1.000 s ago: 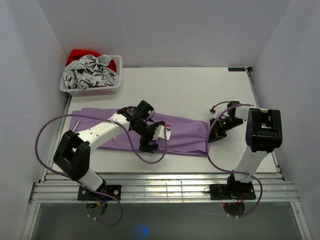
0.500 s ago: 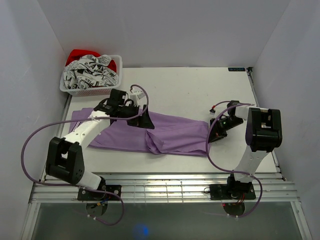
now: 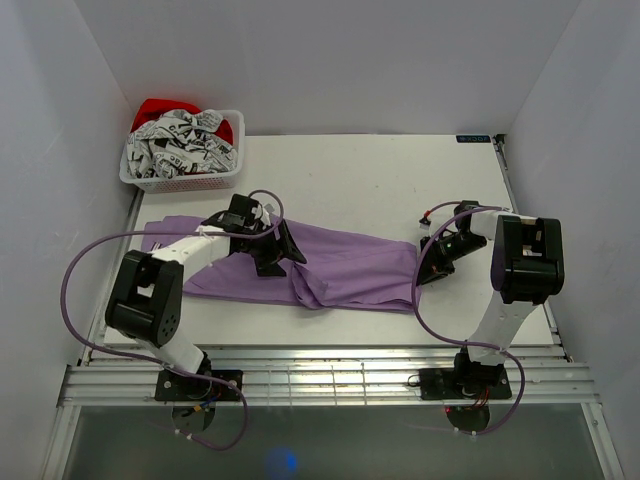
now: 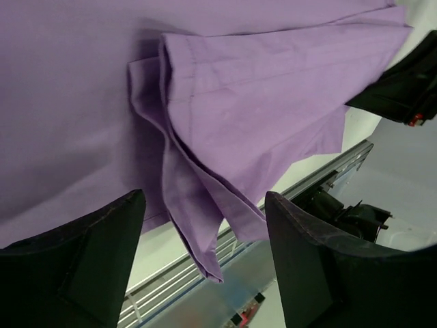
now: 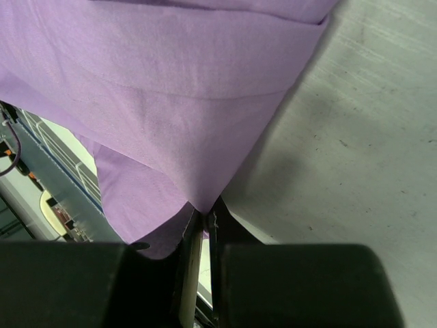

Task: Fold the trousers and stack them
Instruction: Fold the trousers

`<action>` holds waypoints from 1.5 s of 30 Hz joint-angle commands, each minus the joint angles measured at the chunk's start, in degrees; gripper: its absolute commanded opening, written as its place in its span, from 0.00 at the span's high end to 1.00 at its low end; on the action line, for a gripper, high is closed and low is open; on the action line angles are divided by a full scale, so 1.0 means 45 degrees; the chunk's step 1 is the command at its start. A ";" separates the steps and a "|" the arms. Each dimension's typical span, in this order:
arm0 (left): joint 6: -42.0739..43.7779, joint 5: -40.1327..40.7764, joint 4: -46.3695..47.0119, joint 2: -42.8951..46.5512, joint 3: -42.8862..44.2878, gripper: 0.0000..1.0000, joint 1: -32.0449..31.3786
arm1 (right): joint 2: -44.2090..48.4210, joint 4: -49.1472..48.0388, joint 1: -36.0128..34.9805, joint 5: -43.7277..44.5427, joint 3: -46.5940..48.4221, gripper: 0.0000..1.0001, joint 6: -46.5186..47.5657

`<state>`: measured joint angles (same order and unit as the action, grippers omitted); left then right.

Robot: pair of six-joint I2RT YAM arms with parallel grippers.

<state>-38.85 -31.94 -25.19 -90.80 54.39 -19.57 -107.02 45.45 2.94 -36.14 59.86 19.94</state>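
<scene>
The lilac trousers (image 3: pixel 350 265) lie in a long band across the table, with a loose flap sticking out at their front edge (image 3: pixel 310 292). My left gripper (image 3: pixel 279 252) hovers low over their middle. It is open with nothing between its dark fingers (image 4: pixel 75 263), and the wrist view shows the layered fold of the trousers (image 4: pixel 239 102) ahead of them. My right gripper (image 3: pixel 424 270) is at the cloth's right end. There it is shut on a pinched edge of the trousers (image 5: pixel 171 102), which runs into the closed jaws of the gripper (image 5: pixel 203 217).
A white basket (image 3: pixel 183 180) with grey patterned clothes and something red stands at the back left corner. Metal rails (image 3: pixel 330 375) run along the table's near edge, and white walls close in the left, right and back sides.
My left gripper has swung from the trousers' front middle back and to the left, then settled a little forward again. A flap now sticks out at the cloth's front edge. The right arm is still.
</scene>
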 commanded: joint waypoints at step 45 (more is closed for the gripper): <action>0.3164 0.4540 0.1419 -0.1344 0.1466 0.62 -0.0006 | -0.0123 -0.0139 0.0050 0.0649 0.0313 0.26 0.0646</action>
<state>-25.50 -14.61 -16.88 -98.80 58.72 -20.03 -105.84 49.71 2.90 -40.23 60.99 19.99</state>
